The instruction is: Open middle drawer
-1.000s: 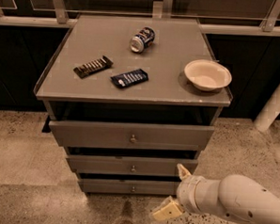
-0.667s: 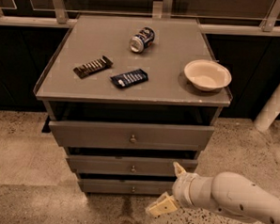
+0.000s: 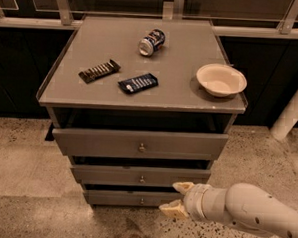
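Note:
The grey cabinet (image 3: 140,98) has three flat-fronted drawers, each with a small round metal knob. The middle drawer (image 3: 111,175) has its knob (image 3: 142,179) at the centre of its front. The top drawer (image 3: 98,141) is above it and the bottom drawer (image 3: 115,197) below. My gripper (image 3: 174,198) comes in from the lower right on a white arm (image 3: 249,211). It is open, its two tan fingers spread apart, empty. It hangs in front of the right part of the middle and bottom drawers, right of and slightly below the middle knob, not touching it.
On the cabinet top lie a tipped can (image 3: 151,42), a brown snack bar (image 3: 99,71), a dark blue snack packet (image 3: 138,83) and a white bowl (image 3: 221,79). A white post (image 3: 292,111) stands at the right. Speckled floor (image 3: 25,184) surrounds the cabinet.
My gripper has moved left and a little up, closer to the middle drawer's knob. The drawers and the things on top have not moved.

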`<state>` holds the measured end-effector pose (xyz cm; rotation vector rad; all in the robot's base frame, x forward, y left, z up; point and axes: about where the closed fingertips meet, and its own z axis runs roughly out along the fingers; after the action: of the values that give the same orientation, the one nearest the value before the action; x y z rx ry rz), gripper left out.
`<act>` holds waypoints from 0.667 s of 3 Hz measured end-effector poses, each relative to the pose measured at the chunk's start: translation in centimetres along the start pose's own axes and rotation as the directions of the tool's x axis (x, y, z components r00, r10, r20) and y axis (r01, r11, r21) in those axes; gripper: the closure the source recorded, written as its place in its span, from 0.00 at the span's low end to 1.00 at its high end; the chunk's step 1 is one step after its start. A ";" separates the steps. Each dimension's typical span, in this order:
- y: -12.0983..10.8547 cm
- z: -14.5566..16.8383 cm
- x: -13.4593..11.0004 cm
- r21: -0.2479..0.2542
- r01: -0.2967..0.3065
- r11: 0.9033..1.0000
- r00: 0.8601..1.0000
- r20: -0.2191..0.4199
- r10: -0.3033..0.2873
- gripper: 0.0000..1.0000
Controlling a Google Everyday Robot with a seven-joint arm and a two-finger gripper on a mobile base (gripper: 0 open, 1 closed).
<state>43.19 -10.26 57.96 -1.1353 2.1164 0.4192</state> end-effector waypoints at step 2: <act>0.0 0.0 0.0 0.000 0.000 1.000 1.000 0.000 0.000 0.88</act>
<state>43.19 -10.25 57.96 -1.1354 2.1164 0.4192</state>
